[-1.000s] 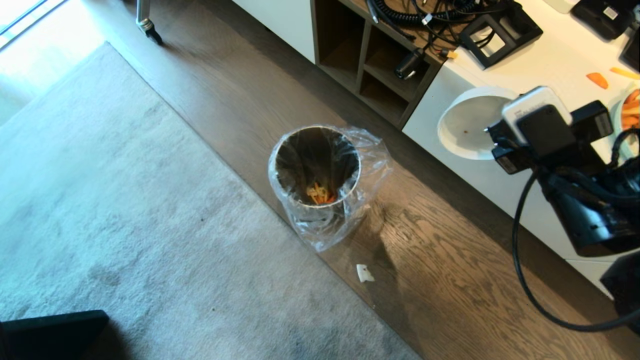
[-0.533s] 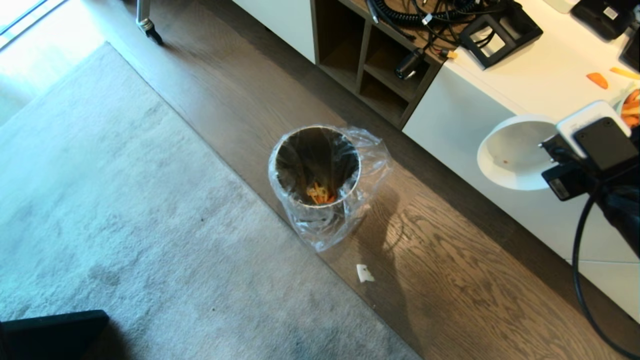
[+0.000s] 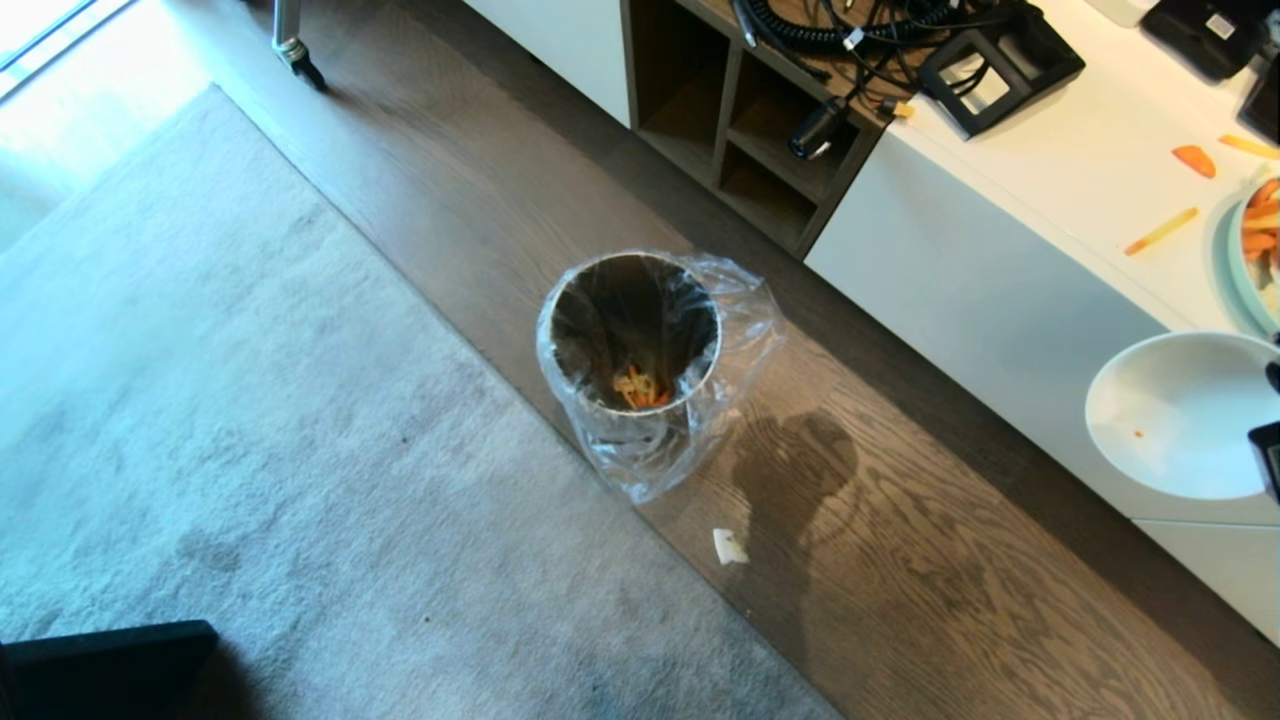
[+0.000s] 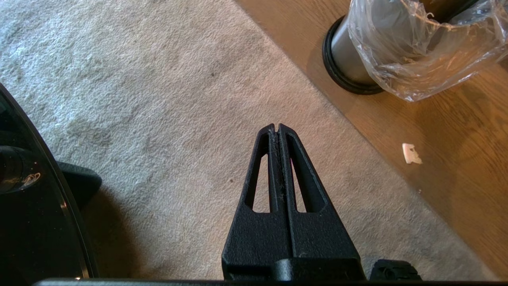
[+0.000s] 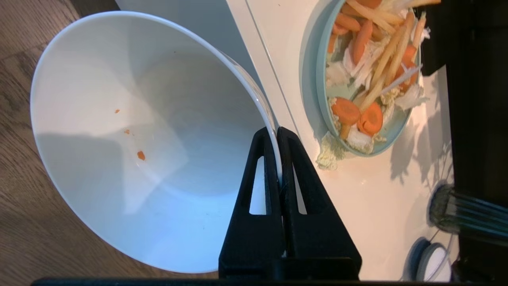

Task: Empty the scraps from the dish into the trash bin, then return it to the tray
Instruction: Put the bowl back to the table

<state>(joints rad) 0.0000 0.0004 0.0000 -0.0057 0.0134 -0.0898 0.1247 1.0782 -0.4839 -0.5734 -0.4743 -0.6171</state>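
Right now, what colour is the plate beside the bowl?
Pale blue. The plate, heaped with vegetables, shows best in the right wrist view.

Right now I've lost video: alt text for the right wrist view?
The right gripper pinches the rim of the nearly empty white bowl, only orange specks inside, over the wood floor. Beside it a pale-blue plate of vegetables sits on the white counter.
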